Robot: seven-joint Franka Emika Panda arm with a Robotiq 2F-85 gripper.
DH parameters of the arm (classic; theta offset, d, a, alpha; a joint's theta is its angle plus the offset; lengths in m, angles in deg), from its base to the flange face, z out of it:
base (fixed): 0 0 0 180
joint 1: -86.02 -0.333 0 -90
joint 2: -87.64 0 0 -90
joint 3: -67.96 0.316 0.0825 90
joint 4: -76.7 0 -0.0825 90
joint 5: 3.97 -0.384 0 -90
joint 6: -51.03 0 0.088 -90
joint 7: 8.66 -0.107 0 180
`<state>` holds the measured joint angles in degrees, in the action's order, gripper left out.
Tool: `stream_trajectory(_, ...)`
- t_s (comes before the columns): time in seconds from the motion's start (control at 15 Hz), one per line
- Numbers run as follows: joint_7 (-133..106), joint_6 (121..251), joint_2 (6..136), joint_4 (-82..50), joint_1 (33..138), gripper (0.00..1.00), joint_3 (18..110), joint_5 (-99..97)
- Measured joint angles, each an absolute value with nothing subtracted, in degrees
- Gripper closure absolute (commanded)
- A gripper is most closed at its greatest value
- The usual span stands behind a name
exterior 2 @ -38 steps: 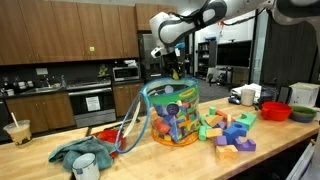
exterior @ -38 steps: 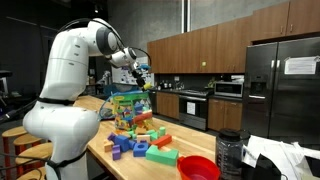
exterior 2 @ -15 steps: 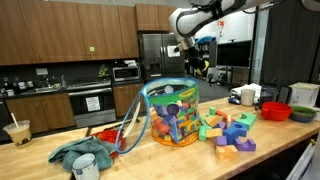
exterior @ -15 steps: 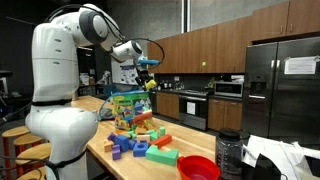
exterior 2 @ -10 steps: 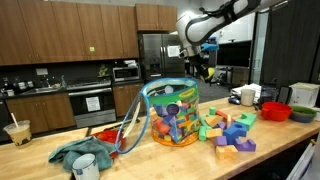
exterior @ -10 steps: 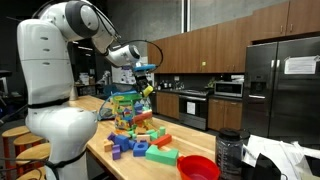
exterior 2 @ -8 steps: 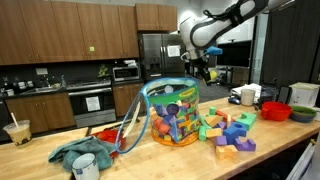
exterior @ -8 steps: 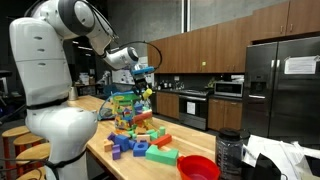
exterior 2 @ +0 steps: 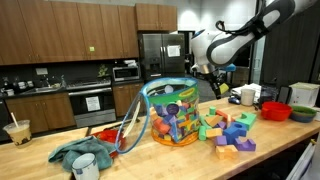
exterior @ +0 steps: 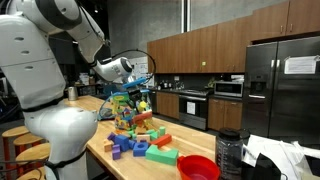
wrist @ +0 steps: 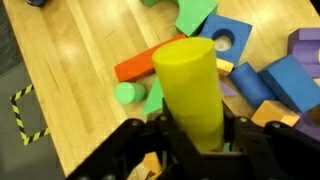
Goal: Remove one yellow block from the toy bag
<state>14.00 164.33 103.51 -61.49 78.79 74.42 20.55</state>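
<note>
My end effector (wrist: 192,140) is clamped on the yellow block (wrist: 188,85), a plain rounded piece that stands up between the two fingers (wrist: 137,142) and fills the middle of the wrist view. The block sits right in the grip, clear of everything below it. Under it I see the desk (wrist: 70,70) with loose pieces: an orange bar (wrist: 148,66), a small green cylinder (wrist: 125,93) and a blue block with a hole (wrist: 222,38). In an exterior view the end effector (exterior 2: 213,88) hangs just beside the toy bag (exterior 2: 172,112), outside its rim and above the scattered blocks (exterior 2: 228,128). The bag stands upright on the desk, and through its clear wall I can make out a jumble of coloured blocks (too mixed to sort by shape). The red bowl (exterior 2: 274,110) sits well apart past the scatter; I cannot tell what it holds. The same bag (exterior: 124,108) and bowl (exterior: 198,167) show in an exterior view from the desk's end.
</note>
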Motion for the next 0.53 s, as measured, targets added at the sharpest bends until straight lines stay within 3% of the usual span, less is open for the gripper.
stream_trajectory(0.53,7.8,170.0,107.7,-75.9,73.8,0.82,76.3,12.2)
